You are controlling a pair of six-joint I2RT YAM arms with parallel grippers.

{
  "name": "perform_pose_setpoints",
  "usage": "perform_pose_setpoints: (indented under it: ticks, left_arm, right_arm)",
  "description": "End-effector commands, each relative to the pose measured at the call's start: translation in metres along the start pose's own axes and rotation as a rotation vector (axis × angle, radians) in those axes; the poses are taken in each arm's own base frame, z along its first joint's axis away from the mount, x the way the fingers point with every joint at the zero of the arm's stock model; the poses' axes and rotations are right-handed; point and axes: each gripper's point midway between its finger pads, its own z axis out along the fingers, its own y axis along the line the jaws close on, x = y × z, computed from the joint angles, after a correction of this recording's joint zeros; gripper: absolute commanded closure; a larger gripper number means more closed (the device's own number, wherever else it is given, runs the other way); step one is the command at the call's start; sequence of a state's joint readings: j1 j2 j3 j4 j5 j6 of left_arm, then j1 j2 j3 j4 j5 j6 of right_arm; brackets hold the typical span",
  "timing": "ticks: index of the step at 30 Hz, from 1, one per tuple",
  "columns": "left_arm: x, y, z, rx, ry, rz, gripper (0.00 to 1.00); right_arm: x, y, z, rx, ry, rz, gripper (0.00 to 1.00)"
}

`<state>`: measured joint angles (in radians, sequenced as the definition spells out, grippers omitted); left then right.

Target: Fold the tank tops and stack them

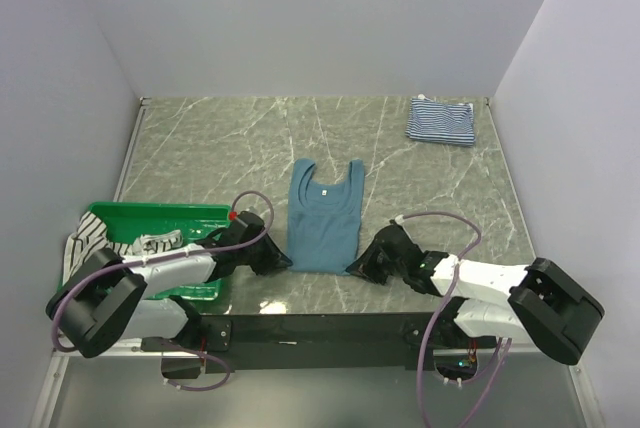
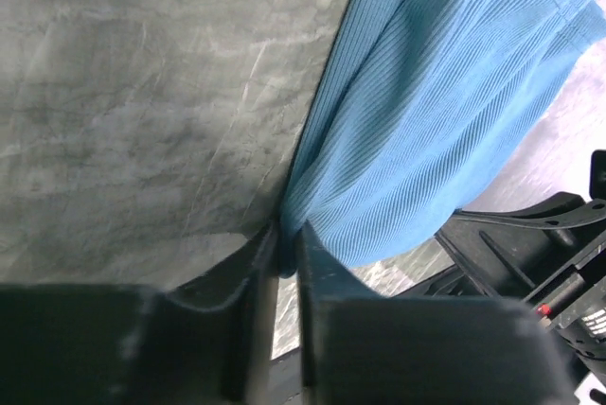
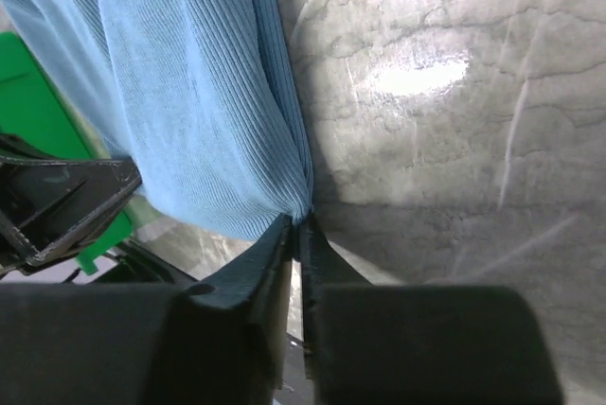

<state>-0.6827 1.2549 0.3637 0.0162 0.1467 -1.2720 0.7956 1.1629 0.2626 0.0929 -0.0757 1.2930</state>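
**Top view:** 1 teal tank top point(image 1: 325, 218) is seen spread flat at the ctr of the marbled tabletop point(image 1: 220, 148), neck toward the far wall, hem toward the arms. Its 2 hem corners are met by the left gripper point(image 1: 275, 260) and the right gripper point(image 1: 360, 266), 1 per corner. A fine-striped tank top point(image 1: 441, 120), folded small, is laid near the far right corner, well apart from the rest. A green basket point(image 1: 150, 210) is set at the near left, w/ a broad-striped tank top point(image 1: 88, 240) draped over its left rim.

**Left wrist view:** the left gripper point(image 2: 287, 244) is shown w/ jaws pressed nearly together and a corner of the teal tank top point(image 2: 426, 121) pinched btwn them. Ribbed cloth is gathered to a point at the pinch and fans out to the upper right. Bare tabletop point(image 2: 142, 93) is seen to the left.

**Right wrist view:** the right gripper point(image 3: 295, 230) is shown clamped the same way on the other hem corner of the teal tank top point(image 3: 189, 93), the cloth drawn to a point at the fingertips. Tabletop point(image 3: 454, 93) w/ a patch of glare is seen to the right. A strip of the green basket point(image 3: 38, 112) is glimpsed at the left edge, beyond the cloth.
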Motion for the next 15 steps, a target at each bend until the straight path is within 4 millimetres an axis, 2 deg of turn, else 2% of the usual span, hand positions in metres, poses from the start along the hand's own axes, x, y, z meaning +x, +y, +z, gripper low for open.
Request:
perform_pose_setpoints:
  ticks: [1, 2, 3, 5, 6, 8, 13, 15]
  left_arm:
    - [-0.003, 0.032, 0.003, -0.133, -0.022, 0.048, 0.89]
    - [-0.002, 0.035, 0.0, -0.152, -0.017, 0.054, 0.92]
    - [-0.003, 0.026, -0.004, -0.13, -0.025, 0.072, 0.98]
    - [0.001, 0.029, -0.011, -0.147, -0.019, 0.082, 1.0]
    - [0.002, 0.023, -0.017, -0.127, -0.023, 0.093, 0.99]
    - [0.007, 0.024, -0.022, -0.133, -0.02, 0.089, 0.99]
    - [0.035, 0.03, -0.037, -0.14, 0.035, 0.11, 0.99]
    - [0.043, 0.025, -0.043, -0.126, 0.05, 0.107, 0.99]
  right_arm:
    - [-0.005, -0.031, 0.0, 0.136, -0.032, -0.078, 0.9]
    - [-0.006, -0.027, -0.002, 0.13, -0.035, -0.094, 0.92]
    - [-0.006, -0.025, -0.005, 0.135, -0.028, -0.129, 0.95]
    - [-0.008, -0.022, -0.011, 0.143, -0.044, -0.169, 0.96]
    - [-0.001, -0.023, -0.015, 0.156, -0.027, -0.209, 0.96]
    - [0.007, -0.02, -0.02, 0.146, -0.009, -0.238, 0.96]
    - [0.048, -0.021, -0.032, 0.138, 0.076, -0.29, 0.97]
    - [0.055, -0.02, -0.037, 0.14, 0.088, -0.29, 0.97]
